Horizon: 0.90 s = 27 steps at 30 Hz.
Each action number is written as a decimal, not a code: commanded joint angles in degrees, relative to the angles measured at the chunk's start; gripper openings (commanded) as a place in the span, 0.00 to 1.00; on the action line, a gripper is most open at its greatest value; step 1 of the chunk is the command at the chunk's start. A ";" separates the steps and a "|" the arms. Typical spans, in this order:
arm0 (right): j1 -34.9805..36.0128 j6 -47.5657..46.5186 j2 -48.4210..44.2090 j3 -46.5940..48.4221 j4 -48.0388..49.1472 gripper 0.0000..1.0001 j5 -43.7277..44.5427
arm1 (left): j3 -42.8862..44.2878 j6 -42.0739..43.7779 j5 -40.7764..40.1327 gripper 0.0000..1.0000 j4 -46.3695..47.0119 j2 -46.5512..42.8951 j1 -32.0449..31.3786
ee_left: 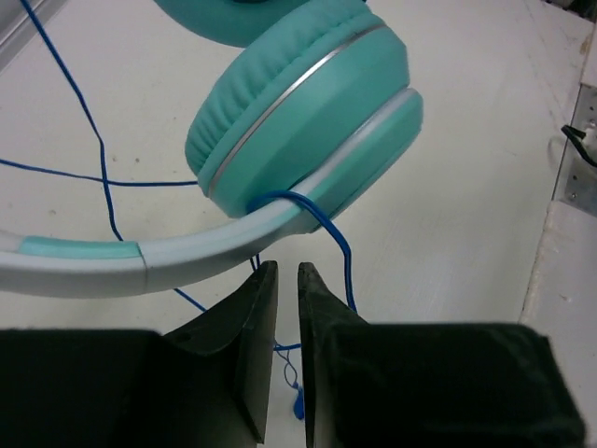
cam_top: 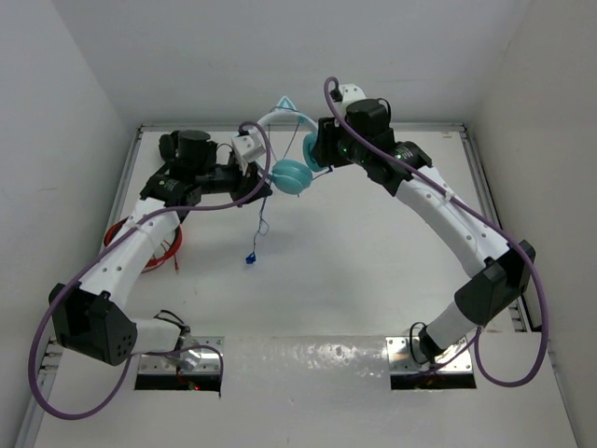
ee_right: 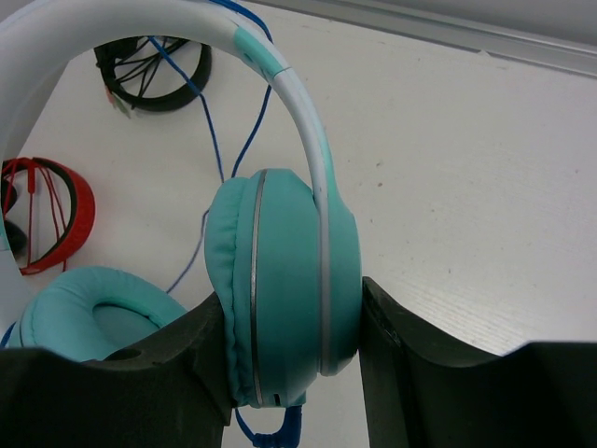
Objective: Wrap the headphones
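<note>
The teal headphones (cam_top: 291, 175) hang in the air at the back middle between both arms. My right gripper (cam_top: 315, 154) (ee_right: 294, 301) is shut on one earcup (ee_right: 289, 280), a finger on each flat side. The other earcup (ee_left: 308, 103) and the pale headband (ee_left: 168, 261) sit just beyond my left gripper (cam_top: 261, 187) (ee_left: 287, 271). Its jaws are shut to a narrow slit with the blue cable seen between them. The thin blue cable (ee_left: 322, 219) loops once over the headband, runs down behind the right finger and drops to the blue plug (cam_top: 250, 259) (ee_left: 298, 406).
Red headphones (cam_top: 140, 245) (ee_right: 56, 215) lie at the left of the table. Black headphones (ee_right: 154, 70) lie farther back on the left. White walls close in the table at the back and on both sides.
</note>
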 commanded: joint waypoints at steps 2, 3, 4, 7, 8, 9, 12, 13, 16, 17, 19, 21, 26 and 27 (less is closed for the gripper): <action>0.31 2.25 -1.81 0.70 3.92 0.00 2.53 | 3.84 0.26 1.56 0.15 -1.77 -0.34 -0.30; 0.31 2.43 -1.90 0.70 3.74 0.00 3.50 | 4.46 0.26 3.15 0.15 -3.89 -0.26 -0.30; 0.31 2.96 -1.81 0.78 3.65 0.00 4.64 | 4.99 0.26 4.65 0.53 -6.08 -0.26 -0.30; 0.31 5.15 -1.55 1.66 3.04 0.00 8.86 | 6.05 14.65 7.04 0.67 -14.27 -0.78 -0.30; 0.31 5.59 -1.46 1.84 3.21 0.00 9.74 | 5.87 15.71 7.12 0.67 -16.28 -0.87 -0.30; 0.40 5.95 -1.37 2.01 3.30 0.00 10.18 | 5.87 17.20 7.21 0.68 -17.34 -0.87 -0.30; 0.66 6.74 -1.02 2.36 2.95 0.00 12.55 | 5.61 19.68 6.34 0.67 -17.01 -0.87 -0.30; 0.75 6.91 -1.02 2.54 2.77 0.00 12.99 | 5.52 17.85 5.73 0.68 -15.96 -0.87 -0.30; 1.19 8.05 -1.02 2.81 1.90 0.00 15.28 | 3.25 3.86 1.34 0.85 -5.26 -1.48 -0.21; 1.37 8.58 -1.02 2.81 1.89 0.00 15.89 | 2.71 0.29 -1.72 0.86 0.34 -1.75 -0.30; 1.72 10.16 -1.02 2.28 2.42 0.00 16.95 | 1.14 -6.03 -4.03 0.91 4.07 -2.01 -0.47; 2.16 11.48 -0.93 1.67 2.86 0.00 17.39 | -0.10 -8.17 -5.53 0.93 8.47 -2.10 -0.65; 3.30 14.47 0.12 2.19 4.00 0.00 18.45 | -2.65 -12.05 -11.77 0.91 12.52 -1.40 -3.81; 3.47 14.30 0.30 2.45 4.09 0.00 18.45 | -2.91 -12.92 -12.29 0.89 12.88 -1.14 -4.08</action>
